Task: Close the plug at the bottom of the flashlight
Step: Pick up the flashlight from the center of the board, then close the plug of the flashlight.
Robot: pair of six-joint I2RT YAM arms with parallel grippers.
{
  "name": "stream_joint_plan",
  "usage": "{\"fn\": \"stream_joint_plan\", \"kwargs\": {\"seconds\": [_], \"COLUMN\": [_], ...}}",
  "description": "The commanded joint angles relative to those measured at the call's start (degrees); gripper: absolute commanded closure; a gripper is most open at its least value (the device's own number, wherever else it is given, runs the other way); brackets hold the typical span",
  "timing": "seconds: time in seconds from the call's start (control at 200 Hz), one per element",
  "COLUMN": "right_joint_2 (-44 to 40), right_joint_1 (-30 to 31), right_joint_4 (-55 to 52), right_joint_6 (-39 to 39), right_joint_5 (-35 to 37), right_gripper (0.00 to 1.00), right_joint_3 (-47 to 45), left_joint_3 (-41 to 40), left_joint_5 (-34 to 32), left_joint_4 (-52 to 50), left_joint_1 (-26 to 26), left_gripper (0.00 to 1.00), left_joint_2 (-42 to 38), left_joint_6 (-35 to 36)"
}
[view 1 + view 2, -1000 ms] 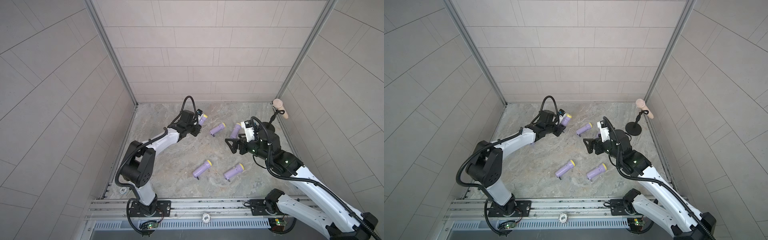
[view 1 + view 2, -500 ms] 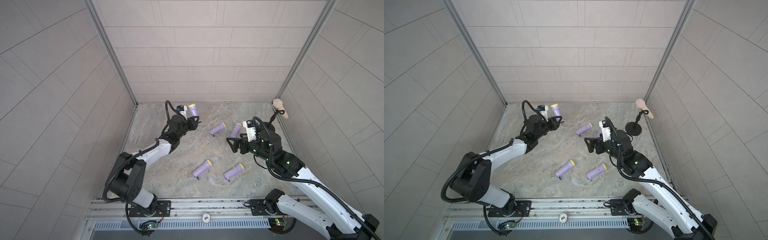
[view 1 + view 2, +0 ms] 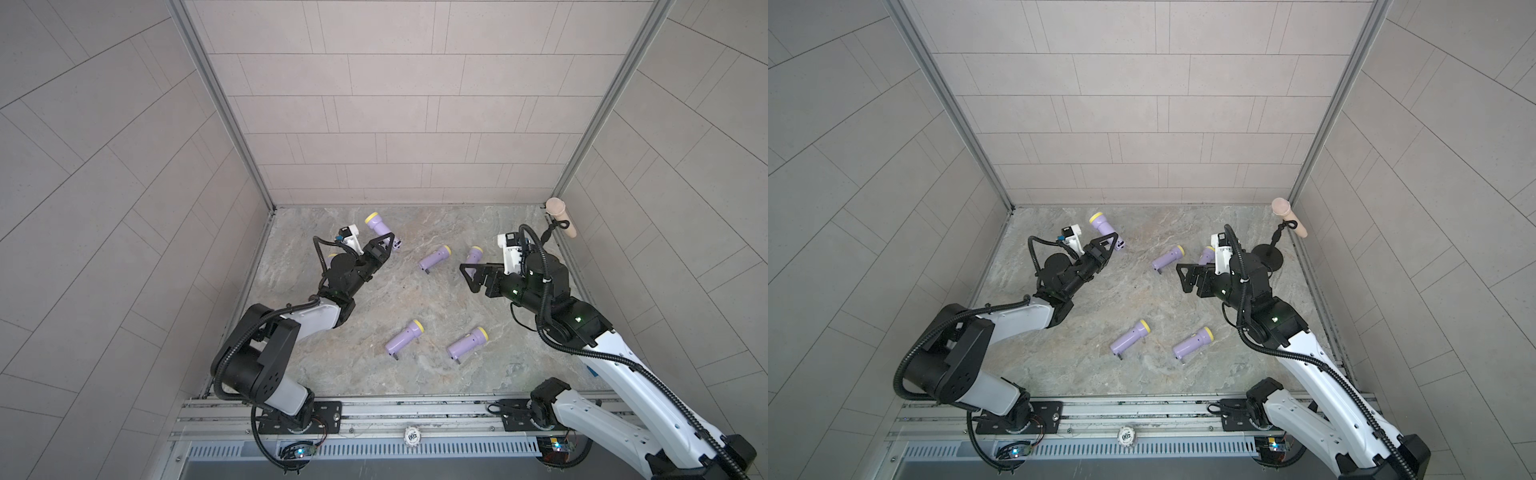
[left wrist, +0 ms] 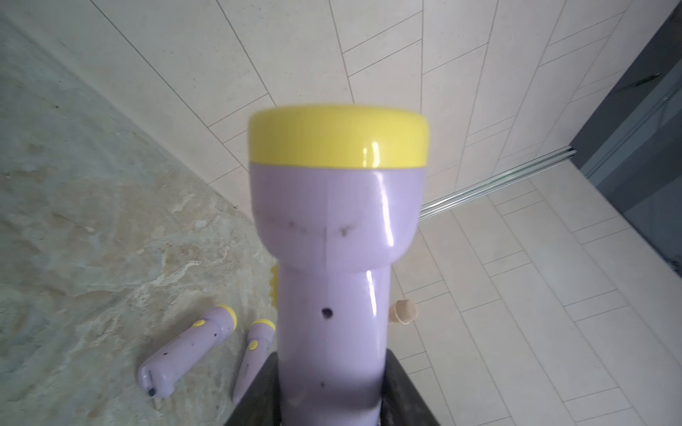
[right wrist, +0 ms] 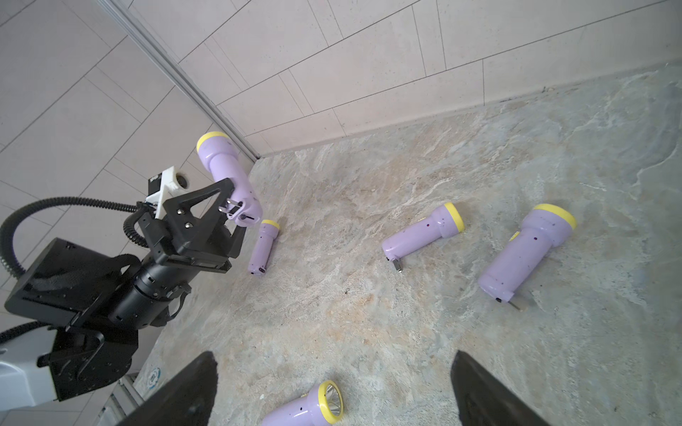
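The left claw is gripping a lilac flashlight low on its barrel, with its jaws partly closed against the plastic. It is holding the flashlight clear of the marble-patterned counter, near the back-left corner. The flashlight's long axis is slanting: its yellow head is pointing up towards that corner, while its bottom end is facing down and out towards the middle of the counter. In the right wrist view the plug is showing at that bottom end with its metal prongs standing out, so it is not yet folded shut.

The right claw is hovering above the counter with its jaws spread wide and nothing between them. It is aiming towards the left arm. The plug is lying to its left and a little farther back, well apart from it, with a spare flashlight lying on the counter between. The plug end is facing roughly its way. Since the right arm is the free one, I judge that it is the arm to cross over and press the prongs flat while the left is bracing the barrel.

Nothing here is serving as a container. Spare flashlights are lying loose on the counter, two near the right claw and two towards the front, and at least two are showing their prongs out as well.
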Motion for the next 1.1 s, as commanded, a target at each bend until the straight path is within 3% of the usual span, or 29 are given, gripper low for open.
{"fn": "stream_joint_plan", "kwargs": {"seconds": [0.0,0.32,0.58,1.096], "right_joint_2": [0.56,6.12,6.58,12.68], "right_joint_1": [-1.65,-2.26,-2.17,0.80], "right_joint_4": [5.36,19.22,36.73,52.29], "right_joint_6": [9.10,24.52,35.27,42.94], "right_joint_5": [-4.28,-10.69,-8.33,-3.66], "right_gripper": [0.00,0.00,0.00,0.00], "right_joint_3": [-0.42,-3.61,-11.25,-16.90], "left_joint_3": [-1.24,-0.39,1.00,2.52], "left_joint_5": [1.08,4.33,7.67,6.67], "left_joint_4": [12.12,13.18,13.26,13.43], "left_joint_1": [0.23,-0.19,-1.50,-5.36], "left_gripper": [1.00,1.00,1.00,1.00], "left_joint_2": [1.58,2.85,4.59,6.72], "left_joint_6": [-7.03,-11.67,-16.47,-19.74]}}
